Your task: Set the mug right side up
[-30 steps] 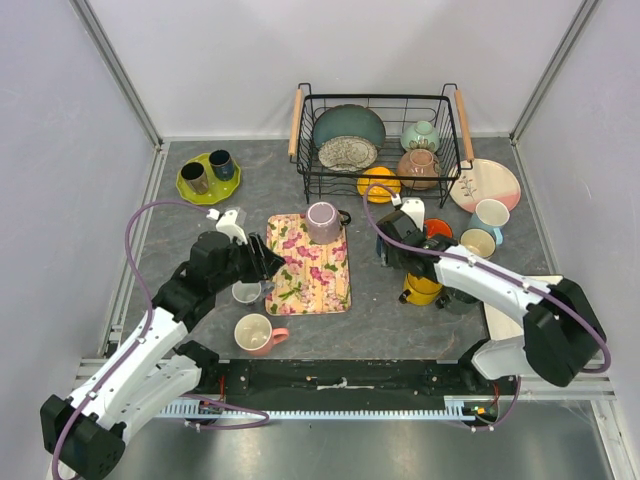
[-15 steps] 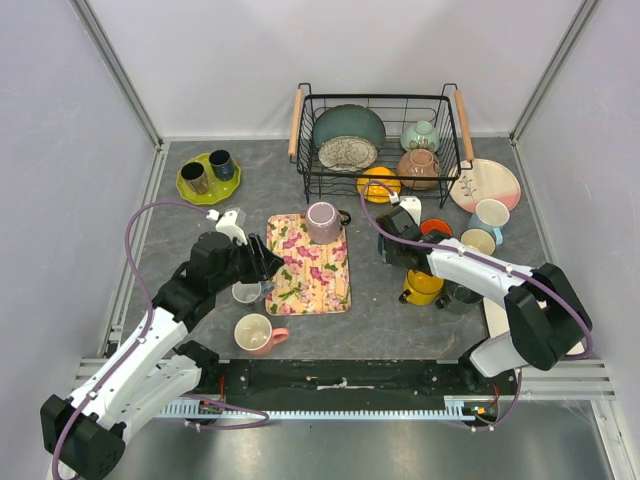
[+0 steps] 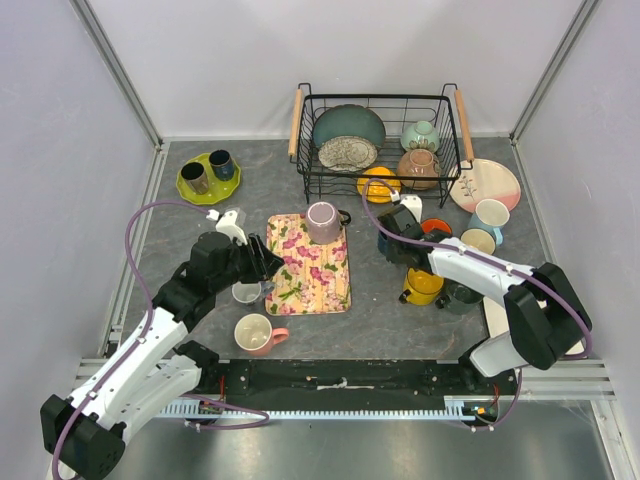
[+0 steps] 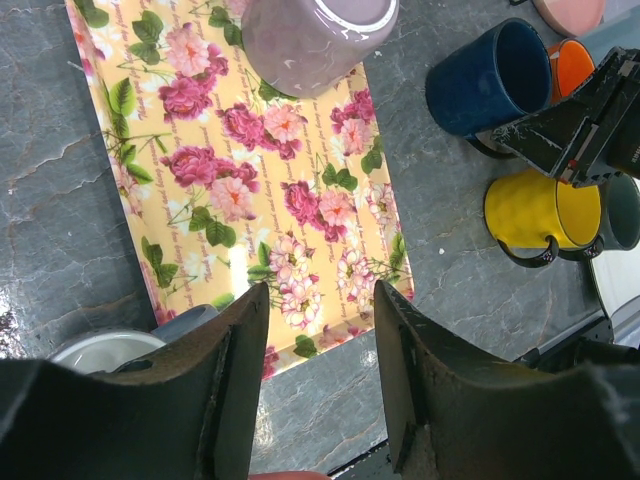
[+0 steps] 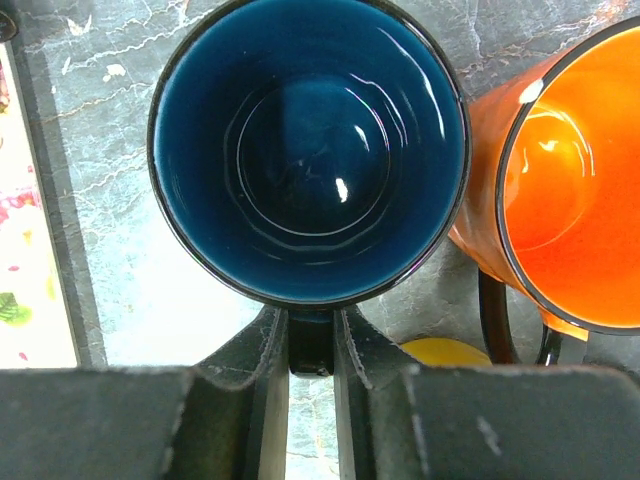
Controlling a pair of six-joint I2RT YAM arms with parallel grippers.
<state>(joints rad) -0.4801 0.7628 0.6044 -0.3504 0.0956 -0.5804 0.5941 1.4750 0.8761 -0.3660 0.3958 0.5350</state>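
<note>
Down the right wrist view first: staring straight into the blue mug (image 5: 305, 150), mouth up, glossy inside fully on show. Right side up, then. Pinches narrow with the right gripper (image 5: 312, 345) on the dark handle, one finger pressed to each side of it, with the mug's body just beyond the fingertips and its rim almost against them. Hangs or sits over the grey slate table (image 5: 120, 290), between the floral mat (image 4: 250, 190) and the orange mug (image 5: 560, 220), very close to the orange one. Cannot tell whether the base is down on the slate or just off it. Below the orange one, a sliver of yellow mug (image 5: 445, 350).

Switching to the left wrist view: same blue mug at top right, mouth open to the camera, black fingers closed at its handle side. Over the near edge of the mat, holds the left gripper (image 4: 320, 300) half open, with nothing between the fingers and well apart from the blue mug. Just beside the left-hand finger, a white cup (image 4: 100, 352) on the slate. At the far end of the mat, a lilac mug (image 4: 310, 35); cannot tell from here which end is up.

From above: reaches in from the right to a spot just right of the mat and in front of the wire dish rack (image 3: 378, 140).
</note>
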